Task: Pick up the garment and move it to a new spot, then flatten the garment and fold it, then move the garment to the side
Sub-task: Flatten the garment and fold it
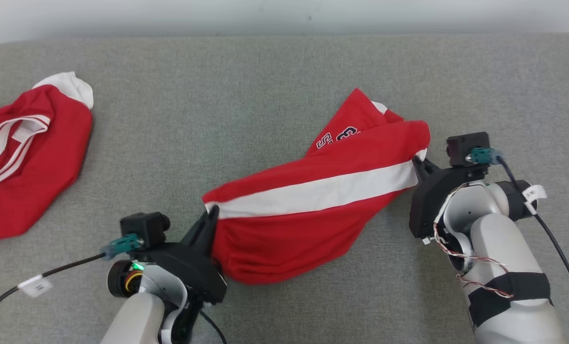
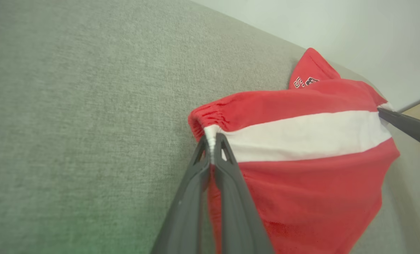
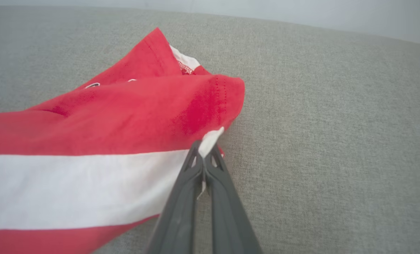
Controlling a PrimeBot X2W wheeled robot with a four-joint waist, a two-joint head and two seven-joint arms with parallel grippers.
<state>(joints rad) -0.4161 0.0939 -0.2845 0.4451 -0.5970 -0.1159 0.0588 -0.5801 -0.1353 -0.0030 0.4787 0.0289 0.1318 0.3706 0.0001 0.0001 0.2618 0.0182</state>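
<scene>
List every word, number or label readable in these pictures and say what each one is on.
"S": seemingly the first black, white-edged character of the lettering on the red garment; the rest is folded under and blurred, so it is unreadable.
Left cable tag, white: marks too small to read.
Right cable tag, white: marks too small to read.

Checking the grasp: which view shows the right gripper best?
Right wrist view: the right gripper pinches the garment at its white stripe, close up. Head view: small, partly hidden. Left wrist view: its dark fingers, cropped.
</scene>
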